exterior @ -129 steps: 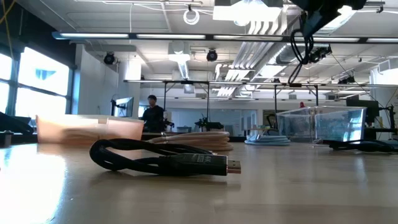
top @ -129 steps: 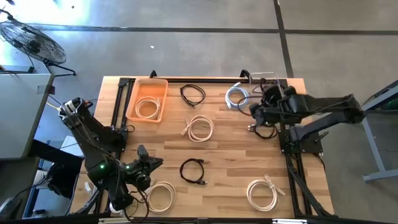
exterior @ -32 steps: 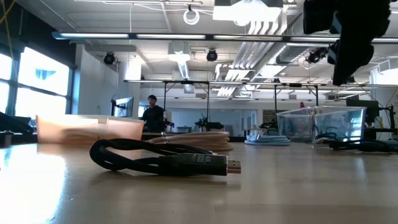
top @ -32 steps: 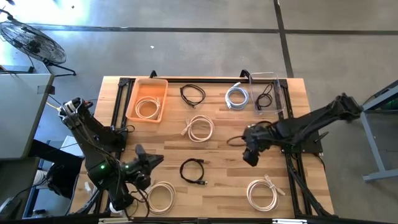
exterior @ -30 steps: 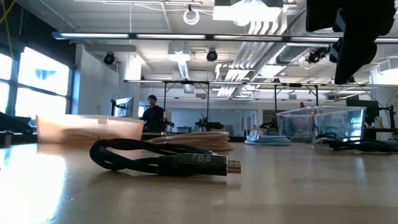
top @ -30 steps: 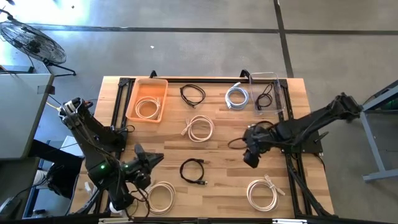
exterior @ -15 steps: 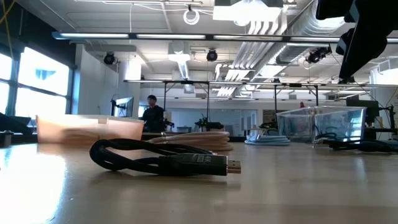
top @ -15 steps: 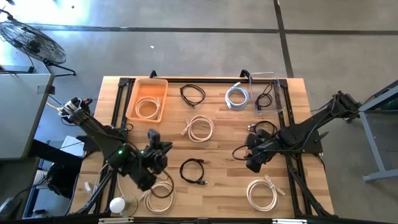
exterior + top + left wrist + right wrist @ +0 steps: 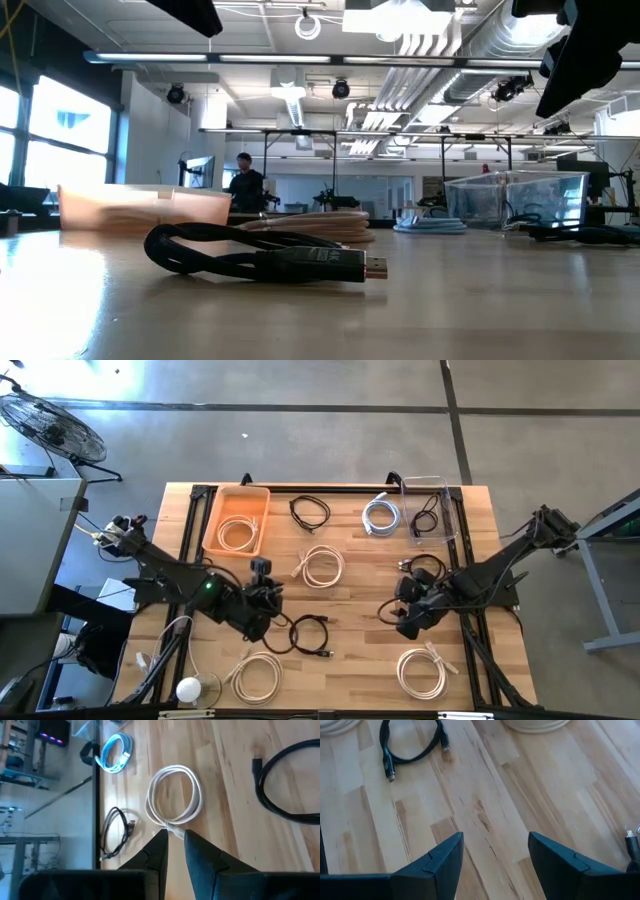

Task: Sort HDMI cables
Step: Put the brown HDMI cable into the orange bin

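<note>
Black and cream HDMI cables lie scattered over the wooden surface [image 9: 350,595]; one cream coil already sits in the orange tray [image 9: 212,530], one black in the clear bin [image 9: 450,510]. The left pincer [image 9: 262,600], fingers nearly closed and empty, hovers beside the black cable [image 9: 311,635] at the middle. The right pincer [image 9: 408,622] hangs half open, empty. A fresh pick seems underway; next the left must open and descend onto that coil.

black cable [image 9: 287,785] cut off
</note>
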You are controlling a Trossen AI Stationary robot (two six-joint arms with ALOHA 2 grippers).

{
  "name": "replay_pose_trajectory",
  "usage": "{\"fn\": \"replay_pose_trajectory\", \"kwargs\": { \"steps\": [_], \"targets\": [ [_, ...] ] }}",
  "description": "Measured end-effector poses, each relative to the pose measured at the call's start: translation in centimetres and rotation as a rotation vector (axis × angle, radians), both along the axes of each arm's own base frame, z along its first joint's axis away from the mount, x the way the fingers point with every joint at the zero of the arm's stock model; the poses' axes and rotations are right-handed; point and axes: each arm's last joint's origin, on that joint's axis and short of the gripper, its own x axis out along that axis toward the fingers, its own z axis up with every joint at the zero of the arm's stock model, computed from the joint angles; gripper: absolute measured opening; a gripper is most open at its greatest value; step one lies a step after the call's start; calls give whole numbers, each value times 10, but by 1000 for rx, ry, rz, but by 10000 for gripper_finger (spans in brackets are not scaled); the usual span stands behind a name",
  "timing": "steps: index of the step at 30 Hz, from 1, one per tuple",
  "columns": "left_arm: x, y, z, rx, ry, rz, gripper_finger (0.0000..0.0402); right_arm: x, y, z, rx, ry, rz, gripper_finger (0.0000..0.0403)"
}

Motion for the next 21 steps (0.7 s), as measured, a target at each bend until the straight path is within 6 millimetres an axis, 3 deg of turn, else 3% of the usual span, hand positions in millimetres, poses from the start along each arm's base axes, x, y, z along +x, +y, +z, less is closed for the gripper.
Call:
{"fn": "replay_pose_trajectory", "kwargs": {
  "steps": [11,21],
  "targets": [
    [2,2,0,-5,-3,9,60,2,0,1,-17,-38,-33,215],
    [4,2,2,106,28,-75,60,2,0,2,-19,-48,-37,215]
  ]
}}
